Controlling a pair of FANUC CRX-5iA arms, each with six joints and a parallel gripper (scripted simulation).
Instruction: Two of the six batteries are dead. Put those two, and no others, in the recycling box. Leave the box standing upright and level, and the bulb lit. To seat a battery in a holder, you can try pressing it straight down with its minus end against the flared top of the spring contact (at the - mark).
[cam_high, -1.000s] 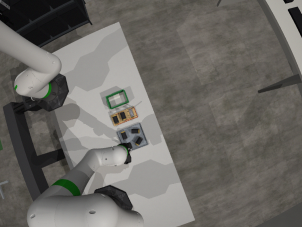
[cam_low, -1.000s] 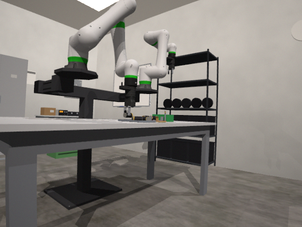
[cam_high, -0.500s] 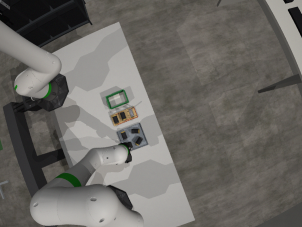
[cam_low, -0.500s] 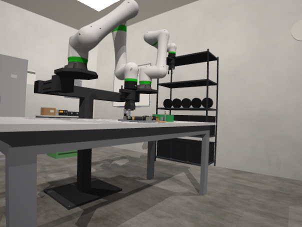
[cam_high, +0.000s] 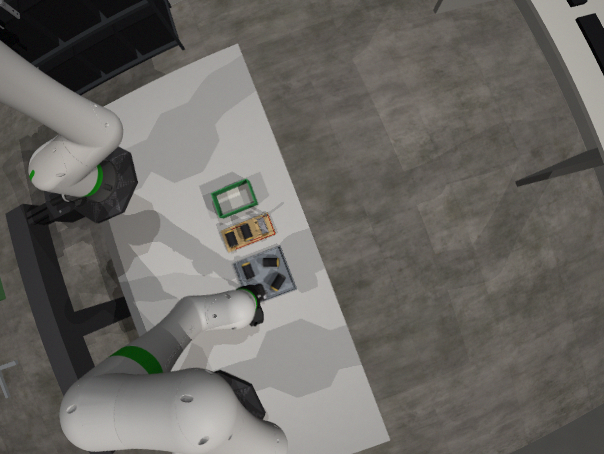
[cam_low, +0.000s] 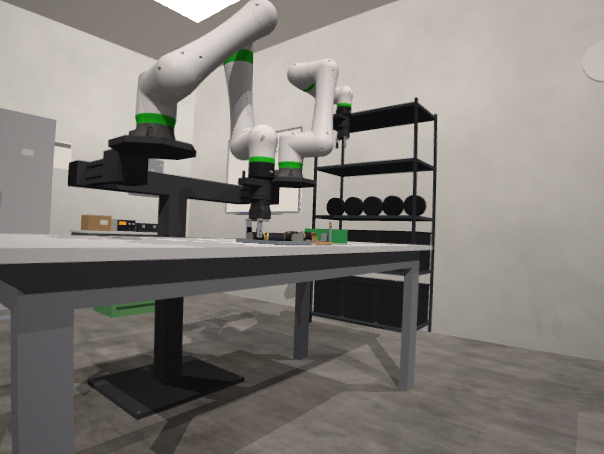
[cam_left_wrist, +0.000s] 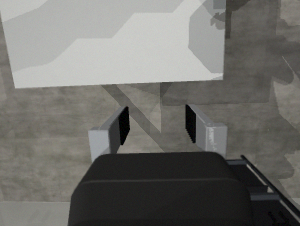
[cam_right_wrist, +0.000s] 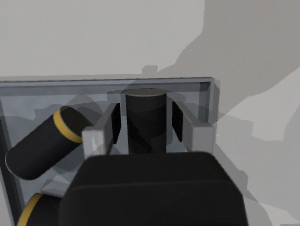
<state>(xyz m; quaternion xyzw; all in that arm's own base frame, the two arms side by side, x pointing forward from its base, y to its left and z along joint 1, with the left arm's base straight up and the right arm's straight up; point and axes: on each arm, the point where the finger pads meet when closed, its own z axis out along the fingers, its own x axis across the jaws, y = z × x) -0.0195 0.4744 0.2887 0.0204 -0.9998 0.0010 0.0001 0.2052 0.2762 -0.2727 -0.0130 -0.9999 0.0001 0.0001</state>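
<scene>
My right gripper (cam_low: 254, 234) (cam_right_wrist: 146, 114) is open, its fingers on either side of a black battery (cam_right_wrist: 145, 107) lying in the grey tray (cam_high: 288, 268) (cam_right_wrist: 212, 102), with gaps visible on both sides. Three other batteries with yellow bands (cam_high: 248, 270) (cam_high: 270, 262) (cam_high: 276, 281) lie in the tray. The wooden holder (cam_high: 254, 229) carries two batteries (cam_high: 231, 239) (cam_high: 245, 231); a greyish area shows at its far end. Whether the bulb is lit cannot be made out. The green recycling box (cam_high: 216, 205) (cam_low: 340, 236) stands upright and looks empty. My left gripper (cam_low: 341, 144) (cam_left_wrist: 157, 117) is open and empty, high up.
The box, holder and tray stand in a row on the white table (cam_high: 310, 360) (cam_left_wrist: 120, 65), the holder in the middle. The right arm reaches in over one tray corner. The left arm is beyond the table's edge, away from the row. A black shelf rack (cam_low: 370, 169) stands behind.
</scene>
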